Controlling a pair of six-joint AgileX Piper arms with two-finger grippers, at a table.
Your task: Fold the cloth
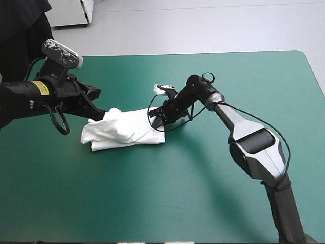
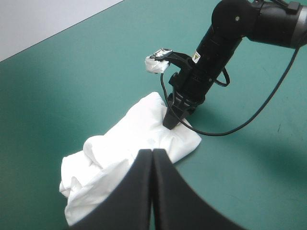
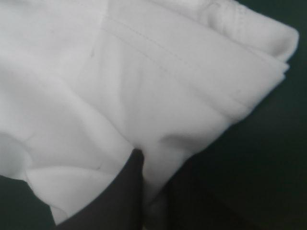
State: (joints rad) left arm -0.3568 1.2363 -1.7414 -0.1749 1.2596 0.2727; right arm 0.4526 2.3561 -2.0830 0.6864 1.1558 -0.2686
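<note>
T-shirt [image 1: 127, 131] soft, light, floppy; hold by folded edge; right gripper [image 1: 155, 121] clamped on its right end, left gripper [image 1: 102, 113] jaws together.

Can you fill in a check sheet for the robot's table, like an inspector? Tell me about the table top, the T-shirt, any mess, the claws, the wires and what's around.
surface: teal-green cover, smooth, no marks seen
job's things: white T-shirt, a folded bundle near the table's middle, rumpled toward its left end
clutter: nothing seen
grippers: left gripper with jaws shut, held high above the table; right gripper with jaws shut on the T-shirt at its right end
cables: nothing seen beyond the robot's own
surroundings: a white unit beyond the table's far edge, a person's dark clothing at the far left
</note>
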